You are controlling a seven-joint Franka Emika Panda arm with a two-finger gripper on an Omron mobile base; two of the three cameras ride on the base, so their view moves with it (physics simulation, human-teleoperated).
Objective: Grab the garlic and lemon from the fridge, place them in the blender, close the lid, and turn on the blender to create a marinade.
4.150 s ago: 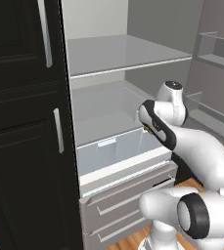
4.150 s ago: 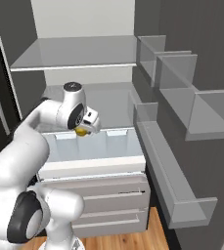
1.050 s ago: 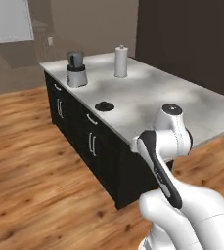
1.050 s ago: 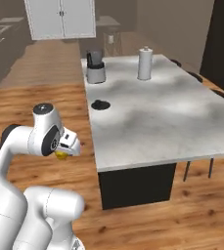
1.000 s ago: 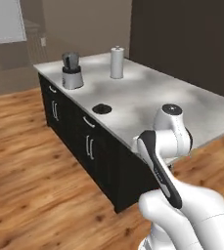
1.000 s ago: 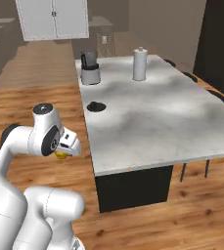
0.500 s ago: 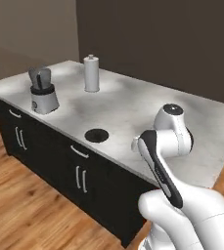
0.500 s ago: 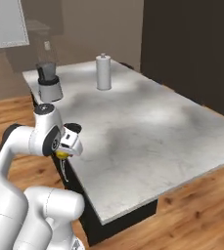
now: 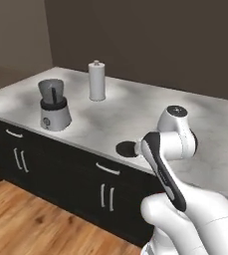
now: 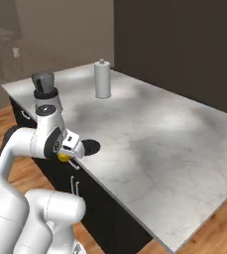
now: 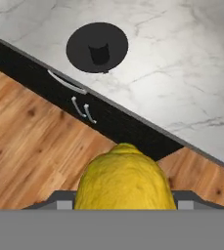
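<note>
My pincer (image 10: 64, 155) is clamped on the lemon (image 11: 124, 178); in the hand view the yellow fruit sits low and centre, w/ floor planks and the counter edge past it. From the right base cam a bit of yellow shows under my hand, just off the front edge of the counter (image 10: 149, 134), by the lid.

Landmark = the blender (image 9: 54, 105). It stands on the marble counter near the front edge, grey base w/ front knob, black collar, jar on top. Jar mouth is uncovered; can't tell from here if anything lies inside, interior reads dark grey. The lid (image 11: 97, 47) lies flat on the counter apart from the blender, along the same front edge, toward my arm, plug up. A tall white cylinder (image 9: 97, 80) stands behind the blender, further back on the counter. Black cabinets w/ handles (image 9: 21, 159) run below the blender.
</note>
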